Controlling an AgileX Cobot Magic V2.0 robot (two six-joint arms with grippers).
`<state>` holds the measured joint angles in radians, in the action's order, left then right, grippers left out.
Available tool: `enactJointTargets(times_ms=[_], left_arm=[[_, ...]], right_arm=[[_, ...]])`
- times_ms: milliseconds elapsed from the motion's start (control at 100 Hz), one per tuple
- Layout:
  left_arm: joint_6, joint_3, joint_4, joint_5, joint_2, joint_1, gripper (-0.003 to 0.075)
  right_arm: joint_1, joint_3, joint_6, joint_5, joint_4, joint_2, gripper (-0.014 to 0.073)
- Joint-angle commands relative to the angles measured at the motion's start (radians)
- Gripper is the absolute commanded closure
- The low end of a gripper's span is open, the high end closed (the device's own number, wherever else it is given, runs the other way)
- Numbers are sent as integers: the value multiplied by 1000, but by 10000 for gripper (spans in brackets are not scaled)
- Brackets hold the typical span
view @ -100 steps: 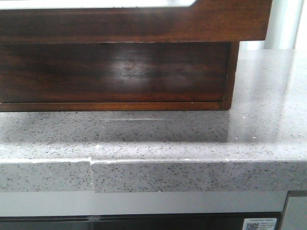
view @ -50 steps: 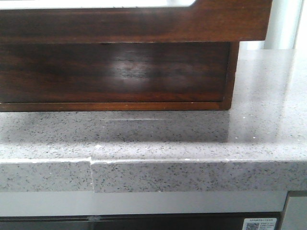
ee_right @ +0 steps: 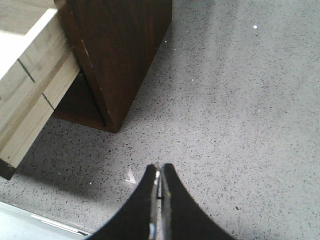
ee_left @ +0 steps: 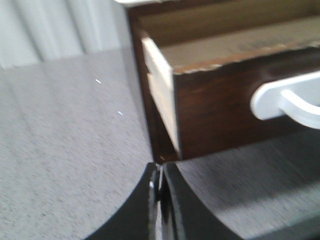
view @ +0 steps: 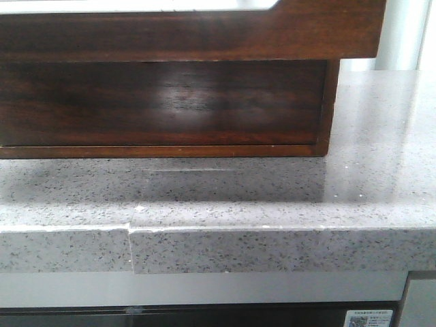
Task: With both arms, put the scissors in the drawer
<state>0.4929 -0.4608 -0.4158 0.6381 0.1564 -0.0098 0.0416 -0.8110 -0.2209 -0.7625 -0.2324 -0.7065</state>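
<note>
Fingers on the left gripper (ee_left: 160, 200) pressed together, nothing held; it hovers over the grey counter (ee_left: 65, 150) near the drawer (ee_left: 220, 100), which is pulled out with a white handle (ee_left: 285, 100) on its front. Right gripper (ee_right: 159, 200) equally closed and empty, over bare counter beside the cabinet corner (ee_right: 120, 55). Scissors not visible in any view. Risks: no scissors located, so any grasp would be blind; closed tips could clip the drawer's protruding front or handle on approach; drawer overhangs the cabinet, so a bump may shift it.
</note>
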Motion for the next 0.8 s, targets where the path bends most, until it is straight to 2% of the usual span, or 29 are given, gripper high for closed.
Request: enactJointTargets(times_ms=[0, 90, 140, 240, 310, 420, 510, 570, 790], left_arm=[[-26, 59, -7, -203, -30, 4, 741], [-106, 164, 37, -327, -75, 4, 741], [-216, 223, 107, -384, -106, 1, 741], [-436, 301, 285, -435, -143, 1, 741], [-518, 352, 362, -467, -162, 1, 741], [-548, 429, 397, -563, -193, 1, 741], [-548, 497, 397, -705, -193, 1, 741], [-548, 483, 395, -653, -193, 1, 741], [-548, 489, 395, -653, -191, -1, 741]], right_arm=[[-8, -24, -9, 71, -13, 3, 662], [-8, -24, -9, 71, -13, 3, 662], [-8, -24, -9, 71, -13, 3, 662], [-8, -24, -9, 71, -13, 3, 662], [-8, -24, -9, 71, -13, 3, 662], [-8, -24, -9, 71, -13, 3, 662], [-8, -24, -9, 71, -13, 3, 662], [-8, -24, -9, 71, -13, 3, 662], [-8, -24, -9, 71, -13, 3, 662]])
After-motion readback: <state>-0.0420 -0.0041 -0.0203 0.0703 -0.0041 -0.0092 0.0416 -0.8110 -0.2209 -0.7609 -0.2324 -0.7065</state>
